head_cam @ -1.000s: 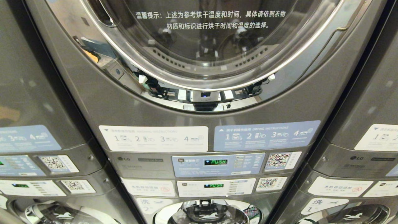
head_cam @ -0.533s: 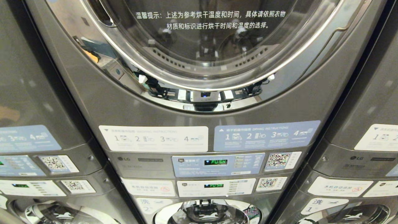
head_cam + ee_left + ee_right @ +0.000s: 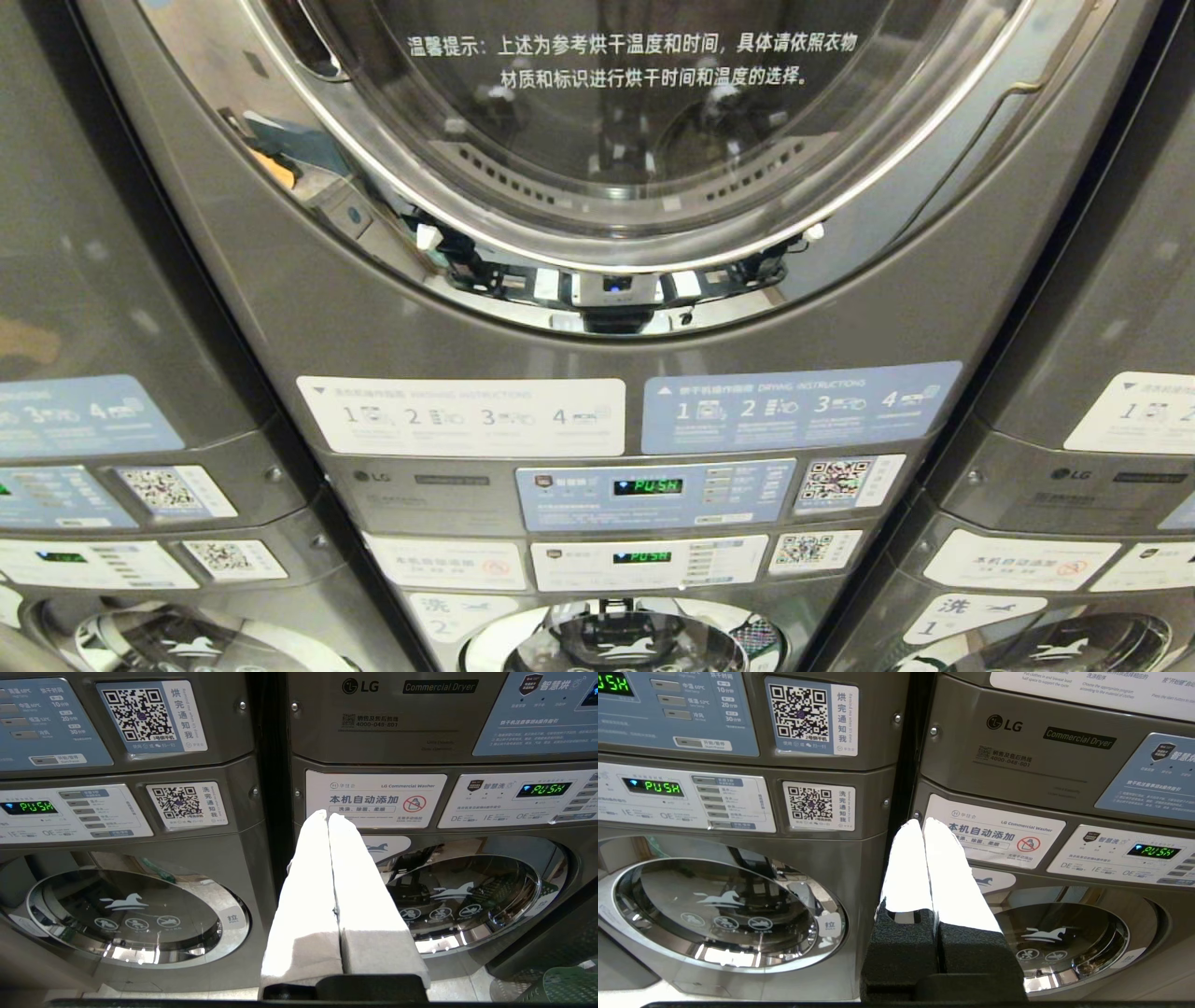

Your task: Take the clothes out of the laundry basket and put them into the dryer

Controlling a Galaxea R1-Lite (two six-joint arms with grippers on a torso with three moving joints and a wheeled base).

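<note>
We face a stacked unit: the dryer (image 3: 597, 233) sits above, a washer (image 3: 616, 644) below. The dryer door (image 3: 635, 121) is shut, its round glass flush in its chrome ring. No clothes are visible behind the glass or anywhere else in the three views. We therefore judge the task to be at its very start: nothing is loaded, the door is not yet opened, and no garment is picked up.

The laundry basket (image 3: 556, 984) appears only in the left wrist view, as a green perforated rim on the floor in front of the lower washer and off to one side of it. Its contents cannot be seen from here.

Steps left, as we judge them:
1. Open the dryer door.
2. Reach into the basket and grip a garment.
3. Carry it into the drum and release.
4. Repeat until the basket is empty.

The left gripper (image 3: 328, 816) points toward the machine fronts, level with the washer control panel (image 3: 518, 798). Its jaws are together, the two white fingers (image 3: 308, 896) pressed flat against each other along their length, with nothing between them. They touch no object.

The right gripper (image 3: 922, 823) stands likewise before the gap between two adjacent machines. Its jaws are together and empty, clear of every surface. Neither arm shows in the head view.
</note>
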